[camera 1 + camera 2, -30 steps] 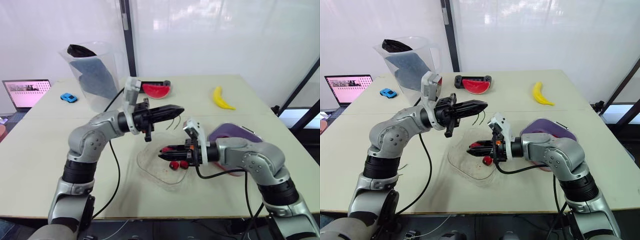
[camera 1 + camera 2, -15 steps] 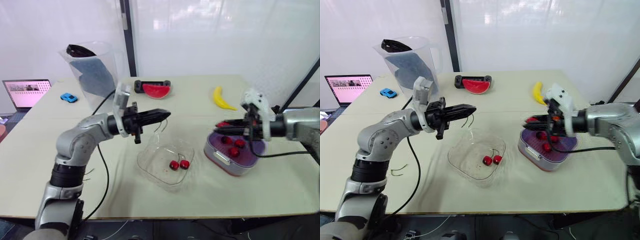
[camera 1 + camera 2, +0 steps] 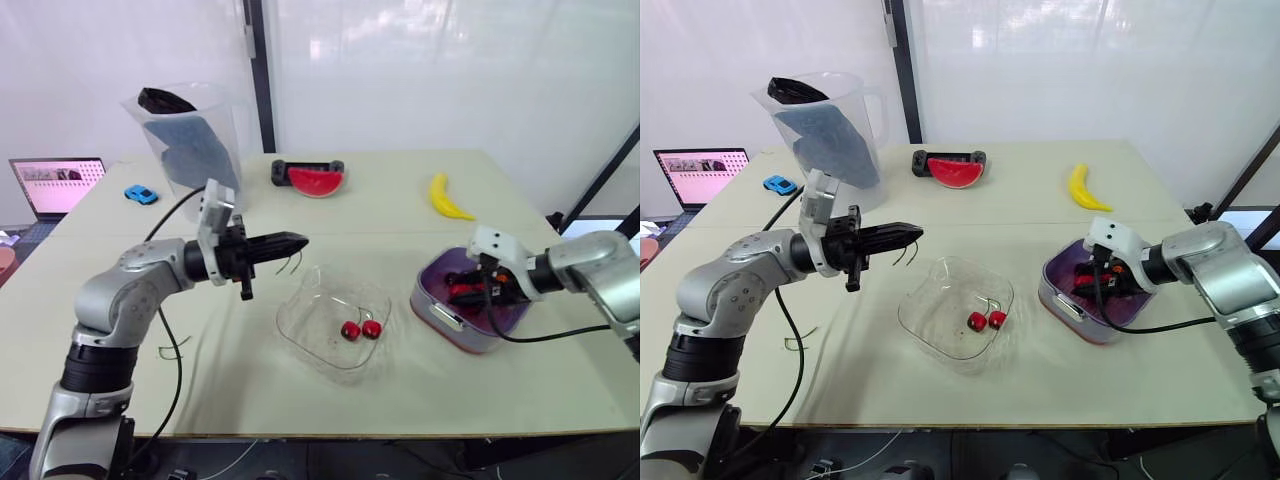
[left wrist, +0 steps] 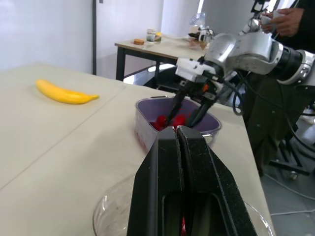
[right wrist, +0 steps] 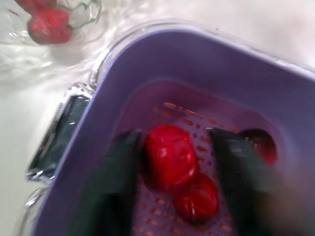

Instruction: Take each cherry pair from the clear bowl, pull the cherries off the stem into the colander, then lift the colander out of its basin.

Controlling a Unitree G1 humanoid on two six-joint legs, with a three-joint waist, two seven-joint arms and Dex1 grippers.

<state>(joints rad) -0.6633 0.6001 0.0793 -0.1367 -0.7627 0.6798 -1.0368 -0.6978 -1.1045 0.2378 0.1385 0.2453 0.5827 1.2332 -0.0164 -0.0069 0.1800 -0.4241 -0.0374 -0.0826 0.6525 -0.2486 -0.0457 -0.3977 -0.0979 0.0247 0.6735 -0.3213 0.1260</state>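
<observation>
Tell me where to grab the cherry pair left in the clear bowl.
Take the cherry pair by its stems, which arch up above the fruit, coming straight down: the clear bowl has walls blocking the sides, and round cherries would likely slip from the fingers.

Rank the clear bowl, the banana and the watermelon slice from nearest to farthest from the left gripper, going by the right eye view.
1. Clear bowl: just in front of and below the left gripper, which is shut on a stem.
2. Watermelon slice: farther back, ahead of the gripper.
3. Banana: far off to the right.
</observation>
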